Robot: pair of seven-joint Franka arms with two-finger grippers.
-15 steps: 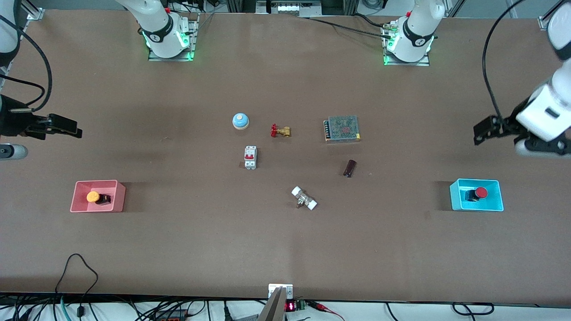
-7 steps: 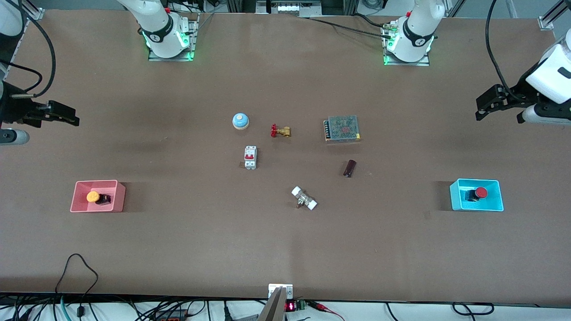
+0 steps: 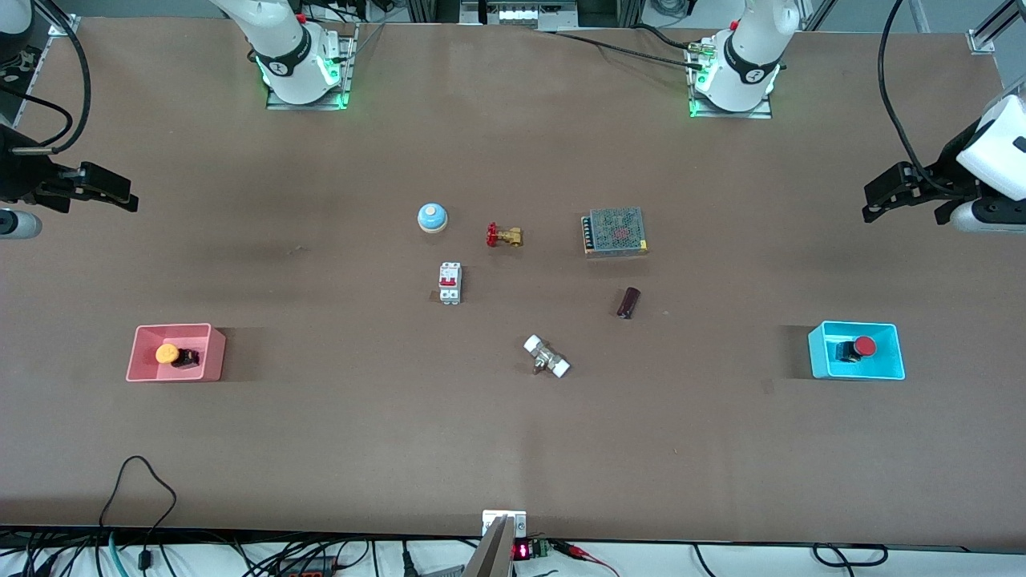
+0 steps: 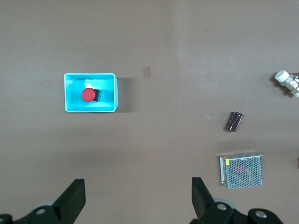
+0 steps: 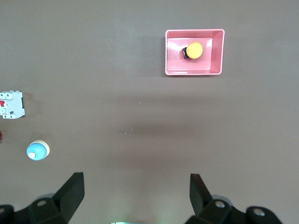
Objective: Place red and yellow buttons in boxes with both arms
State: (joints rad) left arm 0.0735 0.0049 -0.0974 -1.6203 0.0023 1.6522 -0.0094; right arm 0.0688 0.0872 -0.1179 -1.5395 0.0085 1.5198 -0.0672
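Your red button (image 3: 863, 345) sits in the cyan box (image 3: 891, 369) and your yellow button (image 3: 167, 353) in the pink box (image 3: 213, 367), at the bench's ends. Left gripper (image 4: 138, 198) and right gripper (image 5: 136, 193) hang empty, fingers wide.

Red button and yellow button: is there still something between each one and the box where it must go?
Nothing visible does. The red button already lies in the cyan box, the yellow button in the pink box. Both claws, left and right, are open over bare table.
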